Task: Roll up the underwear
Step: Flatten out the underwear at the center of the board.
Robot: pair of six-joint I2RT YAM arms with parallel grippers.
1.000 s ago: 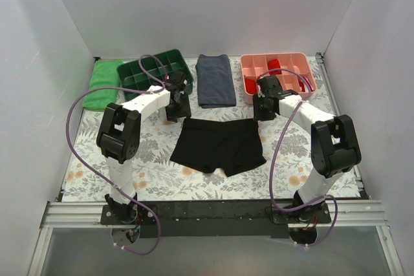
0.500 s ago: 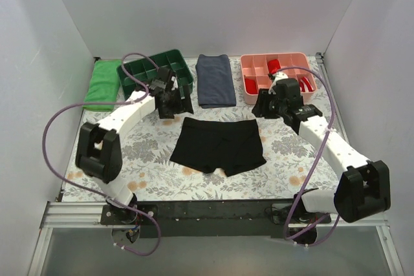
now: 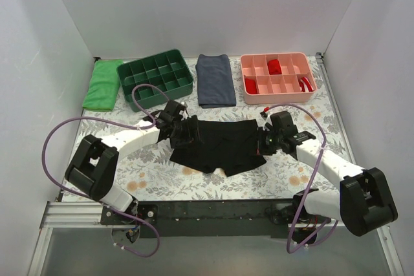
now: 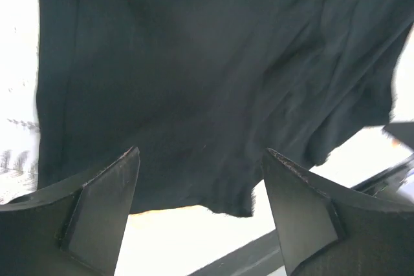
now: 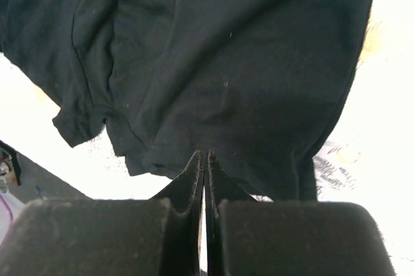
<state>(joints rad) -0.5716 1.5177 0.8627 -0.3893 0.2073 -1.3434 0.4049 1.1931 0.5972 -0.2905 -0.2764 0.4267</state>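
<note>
The black underwear (image 3: 220, 147) lies spread on the flowered table with its two short legs toward the near edge. My left gripper (image 3: 184, 132) is at its left edge. In the left wrist view this gripper (image 4: 200, 153) is open, its fingers (image 4: 107, 198) wide apart over the black underwear (image 4: 213, 75), with nothing between them. My right gripper (image 3: 262, 143) is at the right edge. In the right wrist view it (image 5: 206, 154) is shut, its tips pinched together at the hem of the underwear (image 5: 213, 50).
Along the back stand a green tray (image 3: 162, 96) with compartments, a folded navy-grey cloth (image 3: 215, 81) and a pink tray (image 3: 277, 99) holding small red rolled garments (image 3: 274, 66). A green cloth (image 3: 102, 85) lies at the back left. White walls enclose three sides.
Both arms came down from the back trays to the underwear's left and right edges. The right gripper opened and then shut at the hem. The fabric's top edge is still smooth.
</note>
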